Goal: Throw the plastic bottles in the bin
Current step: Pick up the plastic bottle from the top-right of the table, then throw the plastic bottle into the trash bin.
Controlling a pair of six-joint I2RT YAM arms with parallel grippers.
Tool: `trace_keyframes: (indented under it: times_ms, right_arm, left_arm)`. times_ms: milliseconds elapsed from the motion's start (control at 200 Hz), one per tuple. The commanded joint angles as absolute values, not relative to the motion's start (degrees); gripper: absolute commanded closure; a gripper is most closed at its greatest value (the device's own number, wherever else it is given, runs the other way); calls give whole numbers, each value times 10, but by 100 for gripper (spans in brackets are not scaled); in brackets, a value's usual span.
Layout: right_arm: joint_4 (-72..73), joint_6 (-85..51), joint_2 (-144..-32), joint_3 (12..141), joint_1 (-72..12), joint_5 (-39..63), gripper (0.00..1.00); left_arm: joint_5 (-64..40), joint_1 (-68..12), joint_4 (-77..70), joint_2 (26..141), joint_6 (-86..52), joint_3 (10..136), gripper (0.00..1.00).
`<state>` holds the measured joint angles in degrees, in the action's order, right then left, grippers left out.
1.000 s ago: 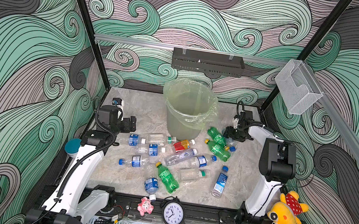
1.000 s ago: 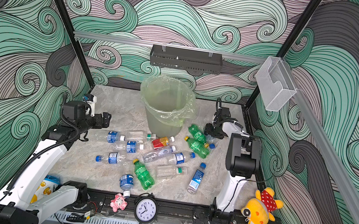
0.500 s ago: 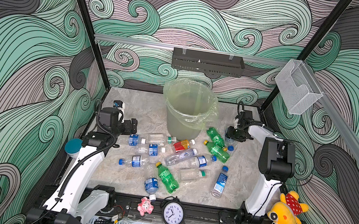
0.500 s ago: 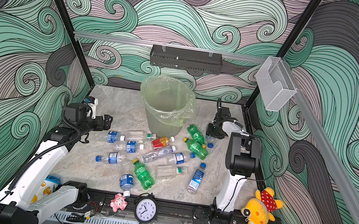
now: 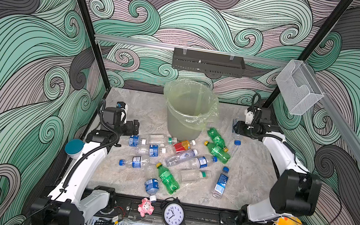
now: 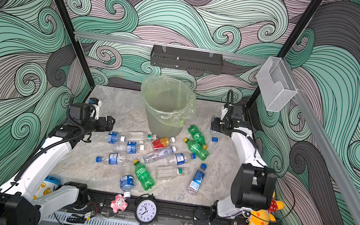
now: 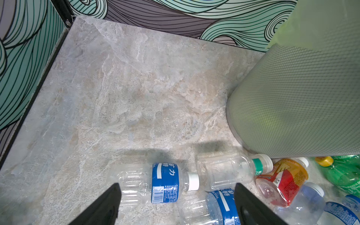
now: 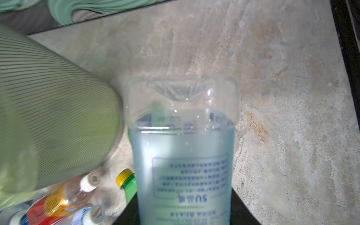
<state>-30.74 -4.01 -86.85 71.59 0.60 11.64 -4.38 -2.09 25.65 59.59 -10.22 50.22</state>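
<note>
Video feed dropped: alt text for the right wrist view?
The right gripper holds a clear bottle with a pale blue label, base toward the camera. The grey bin stands close beside it on the marble table, other bottles lying at its foot.

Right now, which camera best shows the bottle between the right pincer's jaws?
Right wrist: the clear bottle fills the frame, label visible, flanked by the right pincer. Both top views show only its blue cap and faint body. Left wrist misses it.
</note>
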Motion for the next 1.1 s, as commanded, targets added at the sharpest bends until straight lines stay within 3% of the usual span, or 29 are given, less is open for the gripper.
trace_keyframes:
  times_ms: [0, 210, 345, 516, 671, 806, 871, 906, 1096]
  right_arm:
    - [-283, -20, -809, 677, 6, 199, 55]
    - [-186, -39, -667, 594, 4, 329, 53]
    - [-194, -47, -636, 629, -8, 367, 53]
    - [-236, -36, -685, 764, -84, 350, 51]
    - [-277, -35, -827, 957, -167, 301, 46]
    - [-374, -24, -949, 1115, -209, 231, 34]
    - [-393, -18, -968, 1137, -212, 218, 15]
    - [-395, -14, -967, 1135, -212, 217, 10]
    - [-397, -7, -905, 1083, -210, 188, 7]
  left_arm:
    - [-59, -27, 244, 595, -109, 517, 8]
    - [-54, -28, 241, 597, -107, 524, 8]
    - [-52, -27, 242, 599, -103, 525, 8]
    - [-49, -27, 243, 596, -104, 528, 8]
    - [-49, -28, 239, 590, -107, 521, 8]
    - [-45, -27, 257, 582, -113, 524, 8]
    - [-44, -27, 269, 576, -109, 526, 8]
    - [-42, -27, 275, 572, -105, 527, 8]
    - [-38, -27, 296, 564, -96, 536, 7]
